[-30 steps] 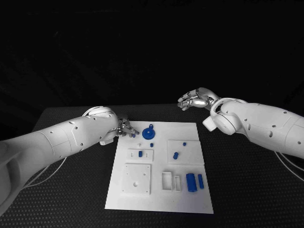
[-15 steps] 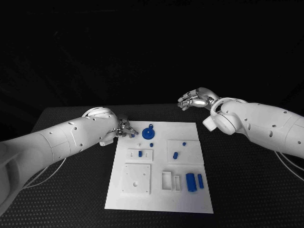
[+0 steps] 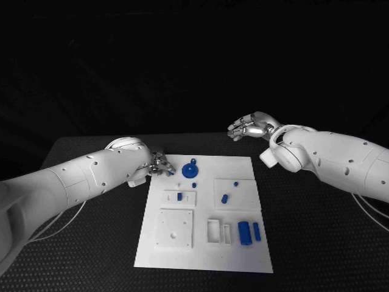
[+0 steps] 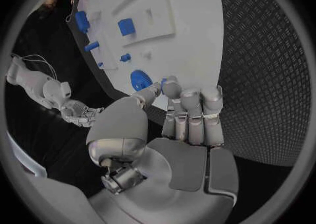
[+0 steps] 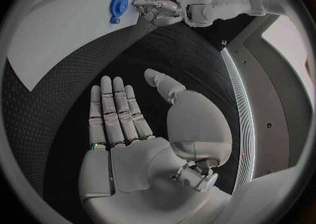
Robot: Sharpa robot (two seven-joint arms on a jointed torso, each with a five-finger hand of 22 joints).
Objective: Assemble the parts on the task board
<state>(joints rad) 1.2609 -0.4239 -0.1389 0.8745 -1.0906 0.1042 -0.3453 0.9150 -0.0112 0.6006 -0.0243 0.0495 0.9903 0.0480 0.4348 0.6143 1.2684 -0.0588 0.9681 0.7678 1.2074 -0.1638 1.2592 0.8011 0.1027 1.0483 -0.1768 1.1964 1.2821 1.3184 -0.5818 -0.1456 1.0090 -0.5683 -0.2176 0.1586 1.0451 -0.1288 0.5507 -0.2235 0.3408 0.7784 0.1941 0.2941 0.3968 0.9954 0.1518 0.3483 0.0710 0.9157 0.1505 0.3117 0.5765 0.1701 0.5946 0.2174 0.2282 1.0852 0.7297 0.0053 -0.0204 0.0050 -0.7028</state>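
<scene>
The left silver hand point(image 3: 159, 165) sits left of centre in the head view, at the upper left corner of the flat white rectangular task board point(image 3: 247, 255), its fingers point(image 4: 191, 109) drawn close together with their tips at the board's edge. A speck of blue shows at the thumb tip in the left wrist view, but I cannot tell whether it pinches a part. Just beside it lies the round blue disc-shaped part with a stub handle point(image 3: 190, 170). The smaller blue pieces lie lower on the board: short pegs point(image 3: 224, 199) mid-board and two blue cylinders point(image 3: 249, 233) lying flat toward the lower right. The right silver hand point(image 3: 250, 127) hovers above centre, past the board's far edge, spread flat and holding nothing.

A likely slip: fingertips that near the edge could nudge the board or knock the disc aside, since the hand is low and points almost straight down.

Against the earlier frames, the left fingertips have closed in on the small blue part; both hands and all parts keep their places.
</scene>
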